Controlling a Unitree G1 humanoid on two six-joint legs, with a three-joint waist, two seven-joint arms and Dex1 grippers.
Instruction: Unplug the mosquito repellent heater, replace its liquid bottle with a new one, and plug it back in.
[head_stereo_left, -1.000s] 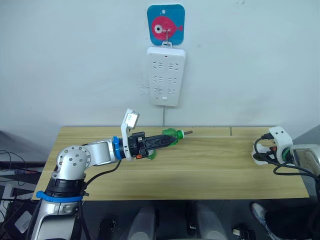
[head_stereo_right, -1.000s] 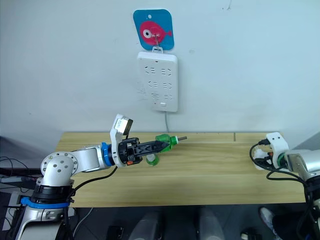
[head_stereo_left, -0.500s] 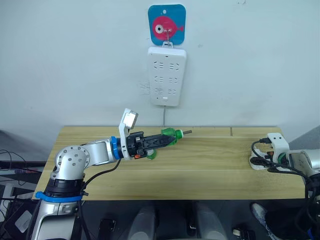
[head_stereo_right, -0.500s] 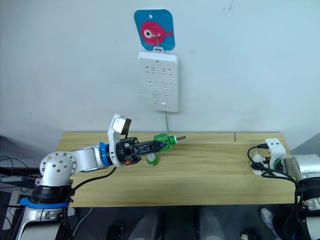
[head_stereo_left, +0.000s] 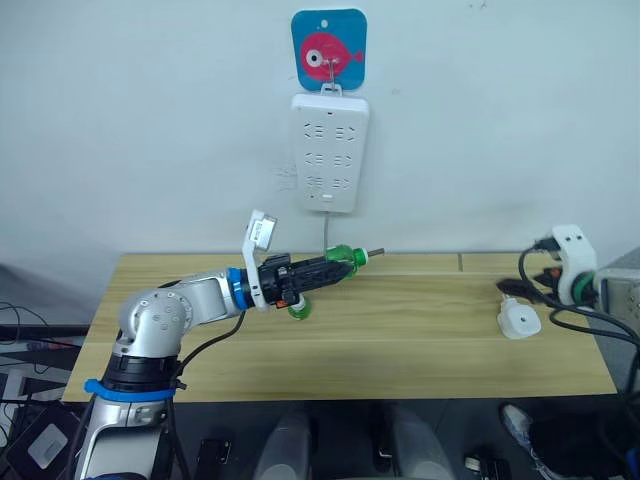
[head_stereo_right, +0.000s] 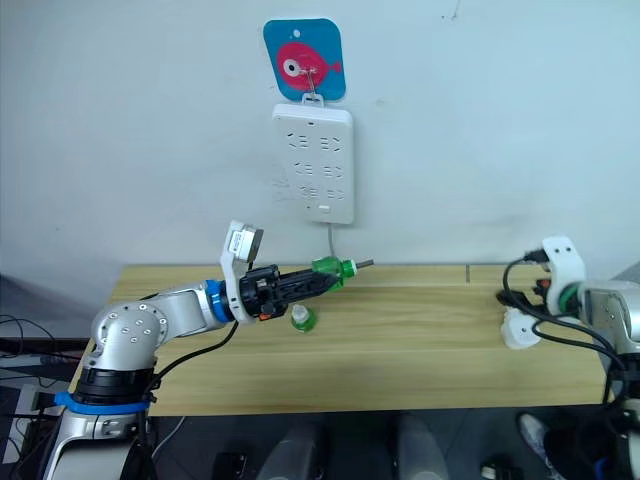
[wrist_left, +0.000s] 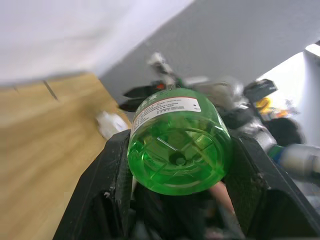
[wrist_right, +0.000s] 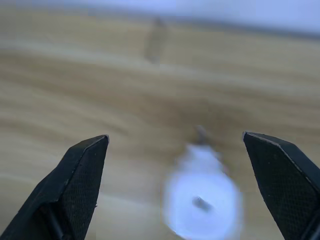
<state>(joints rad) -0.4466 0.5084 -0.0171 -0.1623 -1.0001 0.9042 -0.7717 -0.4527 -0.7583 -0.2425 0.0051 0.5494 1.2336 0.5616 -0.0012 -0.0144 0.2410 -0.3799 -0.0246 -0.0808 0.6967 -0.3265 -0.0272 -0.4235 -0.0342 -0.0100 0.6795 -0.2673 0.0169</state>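
The right gripper (wrist_right: 175, 190) stood with its two black fingers spread wide and nothing between them; the mosquito repellent heater (head_stereo_left: 518, 320) lay on the wooden table (head_stereo_left: 420, 340) just below and ahead of that gap, apart from both fingers, which reads as a unit set down and let go so the bottle work could proceed. Farther off, the left gripper (head_stereo_left: 325, 267) was clenched on the wick-necked liquid bottle (head_stereo_left: 343, 260), held level above the table with its wick rod pointing away from the wrist, apparently carried clear of the heater for disposal. The white-capped new bottle (head_stereo_left: 298, 307) lay on the table directly beneath that gripper, untouched. Beyond, the power strip (head_stereo_left: 329, 152) hung on the wall under a fish hook plate (head_stereo_left: 329, 50), no plug in it. Compared with half a second before, the right gripper had risen off the heater, and the left arm had kept its bottle at about the same height.
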